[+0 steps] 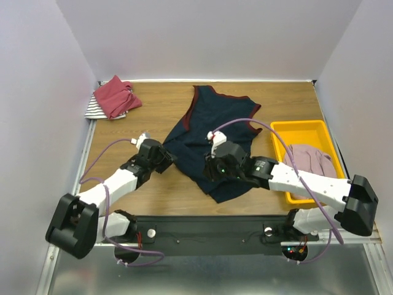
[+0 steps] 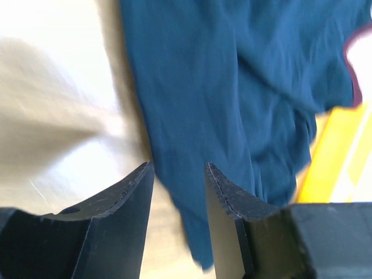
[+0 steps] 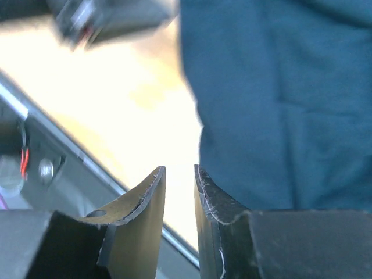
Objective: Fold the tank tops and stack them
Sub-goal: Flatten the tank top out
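Top view: the navy tank top (image 1: 212, 132) lies crumpled mid-worktop (image 1: 159, 104). The left pincer (image 1: 169, 158) is at its left edge and the right pincer (image 1: 212, 169) over its near hem. To its right a yellow tray (image 1: 301, 125) holds the pale pink top (image 1: 313, 158). Far to its left, the red top (image 1: 115, 97) lies on the striped top (image 1: 93, 110).

Left wrist: jaws parted, nothing between them, and the navy cloth's edge lies just beyond.

Right wrist: jaws narrowly parted and empty, at the navy cloth's left border.
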